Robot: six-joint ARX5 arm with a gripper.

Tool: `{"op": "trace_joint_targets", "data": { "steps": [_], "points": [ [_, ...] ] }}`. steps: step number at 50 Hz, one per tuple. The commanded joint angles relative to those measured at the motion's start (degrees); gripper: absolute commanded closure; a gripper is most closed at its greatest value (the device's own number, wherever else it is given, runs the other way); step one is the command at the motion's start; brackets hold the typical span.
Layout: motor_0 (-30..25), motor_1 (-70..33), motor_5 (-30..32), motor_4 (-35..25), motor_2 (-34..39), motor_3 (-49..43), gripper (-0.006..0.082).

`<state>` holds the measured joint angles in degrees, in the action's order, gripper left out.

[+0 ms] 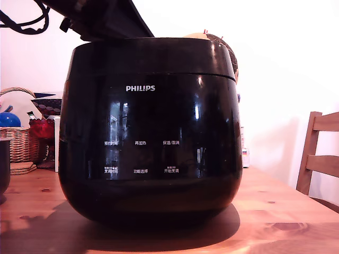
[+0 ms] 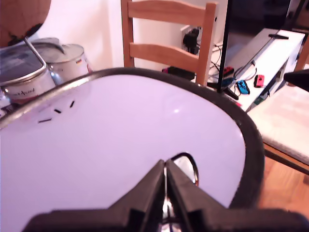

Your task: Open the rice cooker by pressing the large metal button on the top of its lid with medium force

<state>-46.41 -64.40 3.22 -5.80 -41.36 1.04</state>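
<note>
The rice cooker (image 1: 148, 132) fills the middle of the exterior view, glossy black with a white PHILIPS logo, standing on the wooden table (image 1: 286, 217). Its lid (image 1: 159, 55) lies closed. The arm's black body (image 1: 106, 21) reaches in over the lid from the exterior view's left, and the fingertips are hidden there. In the wrist view the lid's top (image 2: 120, 145) glares white inside a dark rim. My gripper (image 2: 165, 166) is shut with nothing between its fingers, and its tips rest at the edge of the metal button (image 2: 189, 166).
A wicker basket (image 1: 18, 140) with a blue ball and red items stands at the exterior view's left. A wooden chair (image 1: 320, 153) is at its right. The wrist view shows steel pots (image 2: 43, 72), another chair (image 2: 166, 38) and a white shelf (image 2: 270, 53) beyond the cooker.
</note>
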Motion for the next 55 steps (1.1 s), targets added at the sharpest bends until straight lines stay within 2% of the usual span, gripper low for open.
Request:
{"op": "trace_joint_targets", "data": {
  "steps": [1,11,22,33,55],
  "points": [
    [-0.26,-4.17,0.81,0.79,4.85,-6.14,0.0791],
    [-0.26,-4.17,2.01,1.84,4.85,-7.78,0.0791],
    [-0.26,-3.43,1.22,1.57,4.85,0.02,0.0791],
    [-0.26,0.61,-3.26,1.38,4.85,6.80,0.0791],
    [0.76,12.52,-3.19,7.67,4.85,4.20,0.0791]
  ]
}}
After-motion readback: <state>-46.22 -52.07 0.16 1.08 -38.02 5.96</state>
